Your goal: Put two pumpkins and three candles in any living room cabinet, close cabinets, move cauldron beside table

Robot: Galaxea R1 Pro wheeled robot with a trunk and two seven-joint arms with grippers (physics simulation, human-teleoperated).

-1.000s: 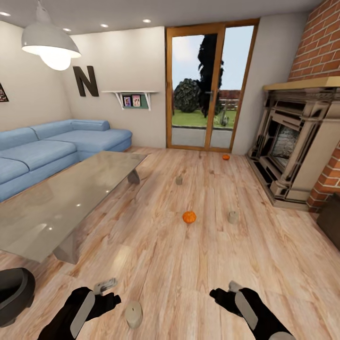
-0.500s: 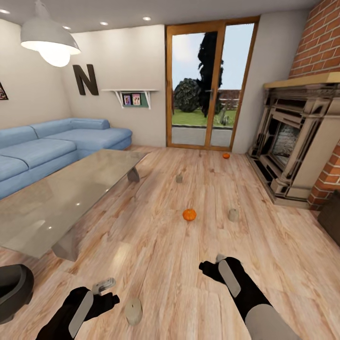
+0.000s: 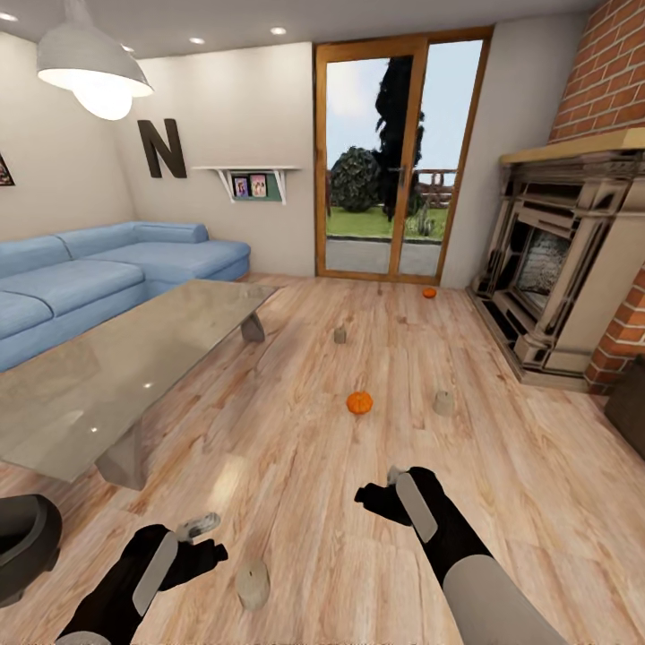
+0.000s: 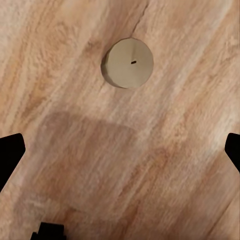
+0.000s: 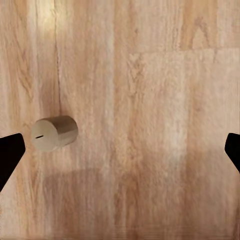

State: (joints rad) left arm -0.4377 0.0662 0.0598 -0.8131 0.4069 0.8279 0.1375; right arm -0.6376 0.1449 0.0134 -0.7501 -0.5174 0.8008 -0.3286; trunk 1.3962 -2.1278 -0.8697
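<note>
Three candles stand on the wood floor (image 3: pixel 296 502): nearest candle (image 3: pixel 253 584) just beside the left hand (image 3: pixel 199 548), second candle (image 3: pixel 443 403), third candle (image 3: pixel 340 335). Two pumpkins: near pumpkin (image 3: pixel 359 402) mid-floor, far pumpkin (image 3: pixel 429 292) by the glass door (image 3: pixel 387 161). Wall lettering reads "N" (image 3: pixel 161 150) (shelf pictures too small to read). Both hands, left and right hand (image 3: pixel 381 494), spread wide, empty. Dark vessel (image 3: pixel 22 542) cut off at frame edge
</note>
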